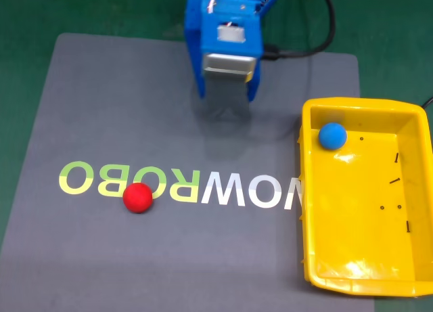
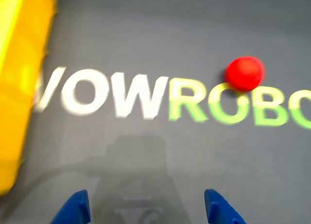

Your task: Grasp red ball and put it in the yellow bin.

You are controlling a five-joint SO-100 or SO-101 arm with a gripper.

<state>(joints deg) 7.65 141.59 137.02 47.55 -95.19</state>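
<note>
The fixed view looks steeply down from opposite the blue arm [image 1: 226, 41]. The wrist view rides low behind the open gripper [image 2: 148, 209], facing ahead over the mat. Both share the mat's lettering [image 1: 179, 187] and the red ball [image 2: 245, 73].

The arm [image 1: 226, 41] is bright blue plastic with a silver-grey motor block, white wires on top and, seemingly, black cables behind.

A grey mat [image 1: 122, 109] with rounded corners lies on a dark green table [image 1: 81, 11], which shows along the top and left edges in the fixed view. White and yellow-green printed letters [image 1: 223, 189] run across the mat, and soft overhead light leaves faint shadows on it.
</note>
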